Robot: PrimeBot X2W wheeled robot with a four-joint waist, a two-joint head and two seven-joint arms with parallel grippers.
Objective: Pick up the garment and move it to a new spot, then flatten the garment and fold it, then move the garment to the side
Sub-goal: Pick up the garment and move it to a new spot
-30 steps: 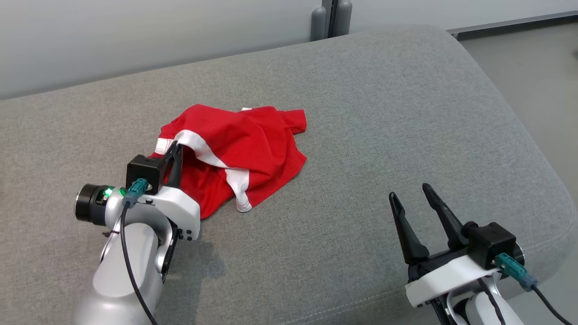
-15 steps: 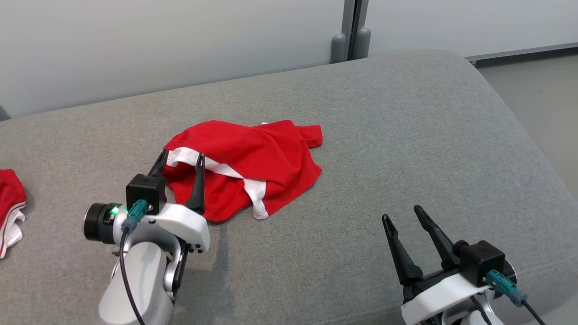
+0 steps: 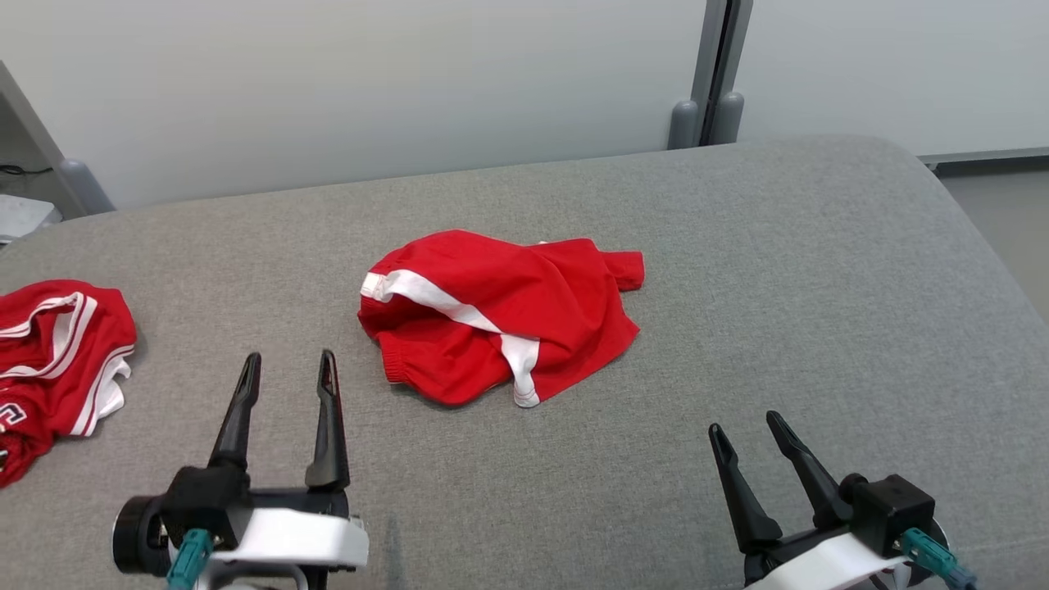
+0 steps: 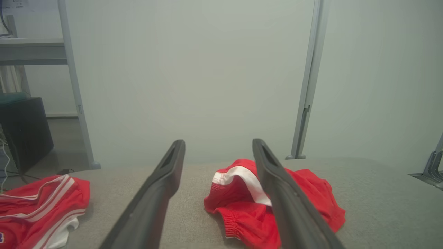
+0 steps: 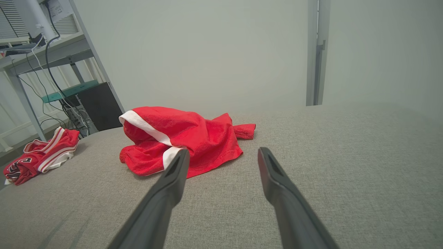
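Looking down from the head view, a crumpled red garment (image 3: 500,315) crossed by a white band (image 3: 426,297) lies in a loose heap on the grey padded tabletop (image 3: 737,287), touching neither arm. The left tool (image 3: 290,356) has its two dark fingers spread wide and holds nothing; the garment lies ahead of it and to its right. The right tool (image 3: 744,421) is likewise spread and empty, with the garment well ahead and to its left. A second red-and-white garment (image 3: 57,344) lies off the left tool's outer side, well apart.

From the left wrist view, the heap sits past the right-hand finger, partly hidden behind it, with a gathered elastic edge (image 4: 230,221) nearest the tool.

From the right wrist view, the heap lies ahead of the left-hand finger, humped up, a small flap (image 5: 245,130) sticking out on its far side.

The cloth looks thin, light and limp, so it will likely sag and drag rather than hold shape. The thicker gathered edge or the white band seems the firmest place to pinch, low against the padding.
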